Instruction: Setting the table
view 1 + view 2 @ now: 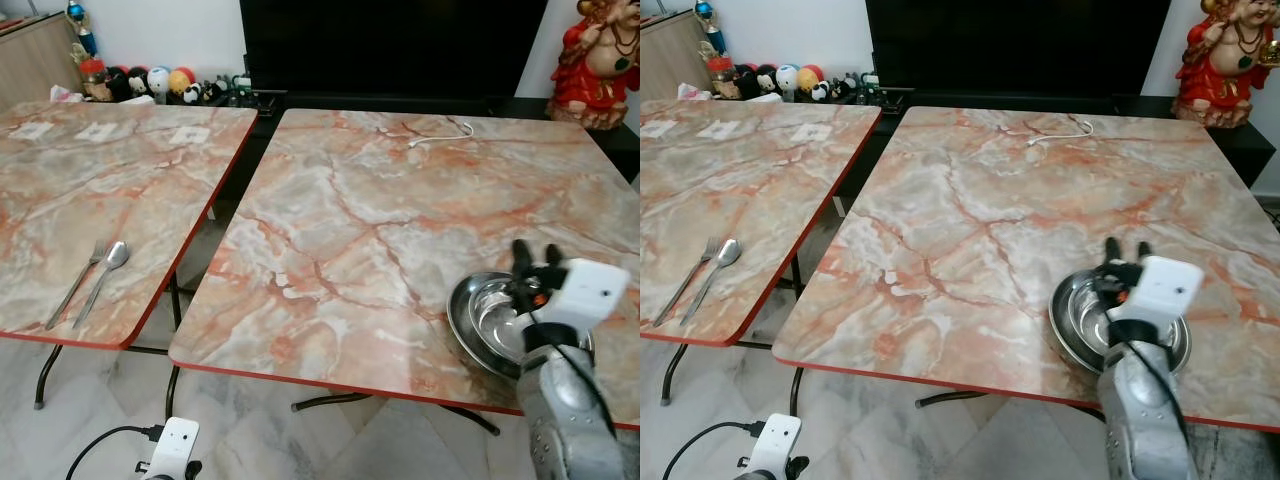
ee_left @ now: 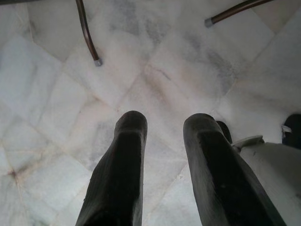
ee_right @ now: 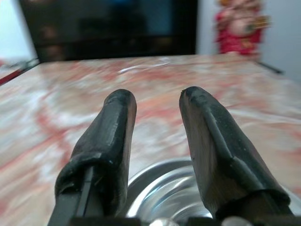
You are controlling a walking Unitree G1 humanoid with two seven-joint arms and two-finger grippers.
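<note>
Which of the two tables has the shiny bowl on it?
The table on the robot's right, in front of the dark TV. The steel bowl sits near its front edge, under the right gripper. The other table holds cutlery.

Red-robed figurine point(image 1: 601, 62) on dark unit at far right corner. Large black screen point(image 1: 390, 45) against back wall behind tables. White cable point(image 1: 440, 134) lying loose near far edge of right table. Row of small round toys point(image 1: 150, 82) on ledge behind left table. Three white paper squares point(image 1: 100, 131) along far side of left table. White marble-tile floor point(image 2: 164, 80) below, dark metal table legs point(image 2: 87, 33) standing on it.
</note>
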